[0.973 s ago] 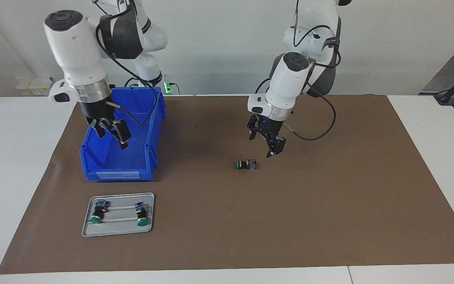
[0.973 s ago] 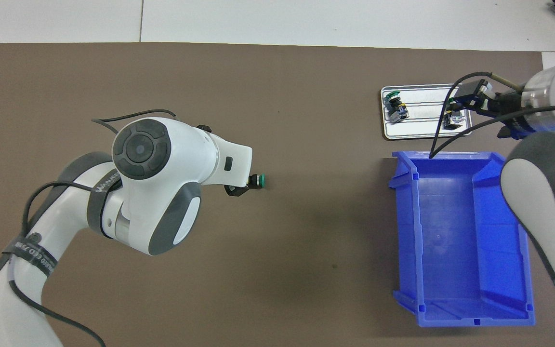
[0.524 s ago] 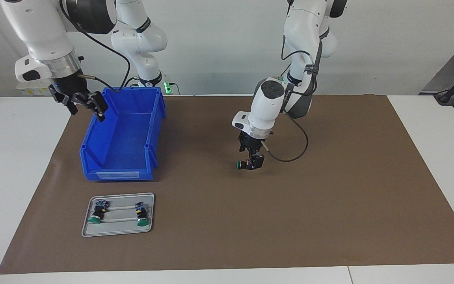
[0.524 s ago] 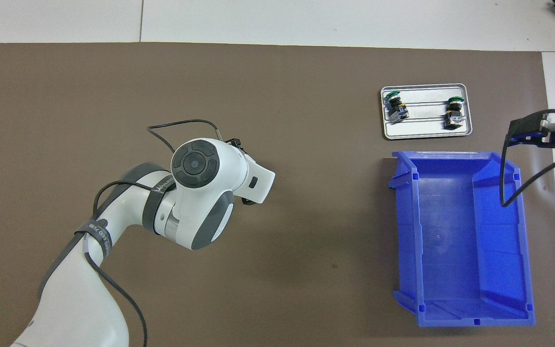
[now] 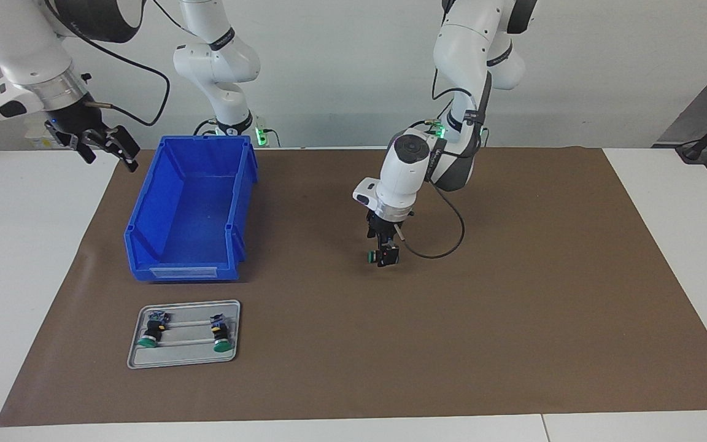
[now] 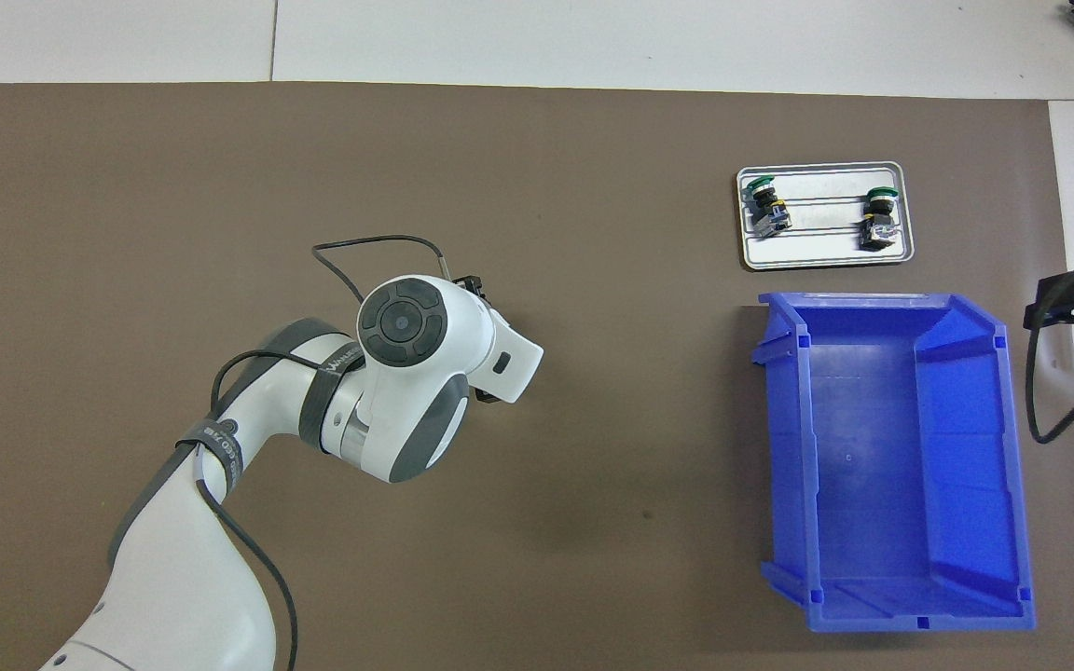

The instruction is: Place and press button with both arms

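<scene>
My left gripper was down at the mat, jaws spread around the button lying on its side between them. My right gripper hung with its jaws spread, just beside the blue bin.

A matt brown mat covers the smooth white worktop. The blue bin looks like glossy moulded plastic. The small tray has a dull grey metal sheen. The arms wear glossy white shells.
</scene>
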Action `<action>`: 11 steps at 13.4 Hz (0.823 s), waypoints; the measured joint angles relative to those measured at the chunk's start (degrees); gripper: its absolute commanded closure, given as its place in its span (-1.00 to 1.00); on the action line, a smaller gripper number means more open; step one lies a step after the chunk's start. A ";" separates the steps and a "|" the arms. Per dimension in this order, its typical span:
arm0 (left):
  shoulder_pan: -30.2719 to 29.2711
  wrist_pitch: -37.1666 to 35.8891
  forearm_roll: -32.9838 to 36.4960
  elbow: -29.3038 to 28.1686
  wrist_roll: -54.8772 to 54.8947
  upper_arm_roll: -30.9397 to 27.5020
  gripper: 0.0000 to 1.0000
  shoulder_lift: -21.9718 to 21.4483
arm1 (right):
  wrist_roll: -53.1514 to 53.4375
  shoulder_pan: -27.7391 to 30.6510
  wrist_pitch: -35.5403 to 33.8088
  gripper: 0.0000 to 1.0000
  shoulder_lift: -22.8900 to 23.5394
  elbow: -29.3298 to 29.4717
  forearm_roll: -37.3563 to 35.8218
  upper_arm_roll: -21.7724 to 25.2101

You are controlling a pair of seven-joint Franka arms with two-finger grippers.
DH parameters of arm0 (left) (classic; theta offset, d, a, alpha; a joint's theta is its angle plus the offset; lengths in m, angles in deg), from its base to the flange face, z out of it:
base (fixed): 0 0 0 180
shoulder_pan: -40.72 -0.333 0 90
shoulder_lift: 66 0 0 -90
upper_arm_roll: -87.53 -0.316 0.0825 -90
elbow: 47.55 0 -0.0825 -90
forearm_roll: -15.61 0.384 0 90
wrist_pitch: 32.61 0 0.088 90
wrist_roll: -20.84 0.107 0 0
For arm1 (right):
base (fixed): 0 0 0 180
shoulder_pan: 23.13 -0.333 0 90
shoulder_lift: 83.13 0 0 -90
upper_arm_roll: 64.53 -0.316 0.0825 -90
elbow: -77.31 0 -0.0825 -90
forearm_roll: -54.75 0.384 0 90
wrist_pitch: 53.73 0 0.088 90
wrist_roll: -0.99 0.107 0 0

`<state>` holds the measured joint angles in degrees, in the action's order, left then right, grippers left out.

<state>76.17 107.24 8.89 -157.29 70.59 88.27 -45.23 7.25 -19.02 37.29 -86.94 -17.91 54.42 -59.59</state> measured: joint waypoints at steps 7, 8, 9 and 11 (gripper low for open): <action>2.59 0.00 0.00 -0.02 -0.19 -0.01 -1.00 1.07 | 2.18 -2.35 -1.19 -1.00 0.01 1.64 -0.03 -1.34; 2.61 0.00 0.00 -0.06 -0.28 -0.02 -1.00 1.11 | 2.18 -2.71 -1.19 -1.00 0.01 1.63 -0.45 -1.38; 2.61 0.00 0.00 -0.07 -0.33 -0.05 -1.00 1.15 | 2.18 -3.49 -1.19 -1.00 0.01 1.63 -1.39 -1.39; 2.61 0.00 0.00 -0.08 -0.36 -0.14 -1.00 1.28 | 2.68 -5.40 -1.19 -1.00 0.01 1.63 -2.61 -1.42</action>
<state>78.78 107.24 8.89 -157.37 70.23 88.13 -43.95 9.92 -24.42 36.10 -86.93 -16.28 51.81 -61.02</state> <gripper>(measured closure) 0.000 0.000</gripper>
